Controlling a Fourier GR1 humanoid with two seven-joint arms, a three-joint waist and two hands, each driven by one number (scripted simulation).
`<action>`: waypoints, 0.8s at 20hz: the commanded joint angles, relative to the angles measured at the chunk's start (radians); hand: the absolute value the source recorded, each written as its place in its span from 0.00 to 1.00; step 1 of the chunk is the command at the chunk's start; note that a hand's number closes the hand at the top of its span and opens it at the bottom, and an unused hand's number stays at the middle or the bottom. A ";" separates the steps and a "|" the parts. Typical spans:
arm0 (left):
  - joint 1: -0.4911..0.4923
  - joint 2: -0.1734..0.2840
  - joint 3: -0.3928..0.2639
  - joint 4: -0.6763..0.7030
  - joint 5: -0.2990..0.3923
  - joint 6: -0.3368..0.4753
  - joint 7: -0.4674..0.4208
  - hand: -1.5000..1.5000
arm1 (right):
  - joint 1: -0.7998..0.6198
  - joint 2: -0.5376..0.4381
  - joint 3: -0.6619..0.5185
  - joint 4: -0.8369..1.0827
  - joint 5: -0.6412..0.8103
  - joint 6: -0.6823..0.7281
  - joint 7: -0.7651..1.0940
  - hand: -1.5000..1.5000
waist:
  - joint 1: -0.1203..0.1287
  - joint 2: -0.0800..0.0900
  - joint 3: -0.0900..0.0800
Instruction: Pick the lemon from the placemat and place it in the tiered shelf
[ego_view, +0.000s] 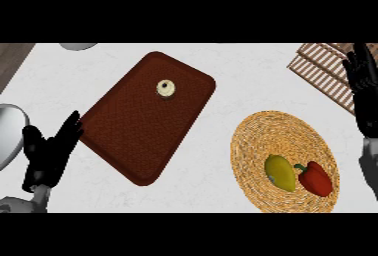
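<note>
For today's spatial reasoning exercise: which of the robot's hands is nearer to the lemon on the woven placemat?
Right. The right hand is up at the lemon's right; the left hand is far left, beyond the brown tray.

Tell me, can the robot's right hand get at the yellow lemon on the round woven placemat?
Probably yes. The yellow lemon lies uncovered on the round woven placemat, only a red pepper beside it; the right hand is open above.
</note>
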 joint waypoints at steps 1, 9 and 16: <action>0.048 0.006 0.038 -0.055 -0.020 -0.017 -0.033 0.50 | 0.080 0.048 0.004 -0.104 0.020 -0.022 -0.031 1.00 | 0.017 0.037 0.000; 0.093 0.057 0.107 -0.004 -0.005 -0.061 -0.143 0.50 | 0.232 0.148 0.044 -0.107 0.336 -0.455 0.037 1.00 | -0.017 0.030 -0.006; 0.098 0.050 0.163 0.078 0.015 -0.156 -0.214 0.50 | 0.519 0.341 0.449 -0.433 0.622 -0.571 0.126 0.00 | 0.001 0.035 -0.002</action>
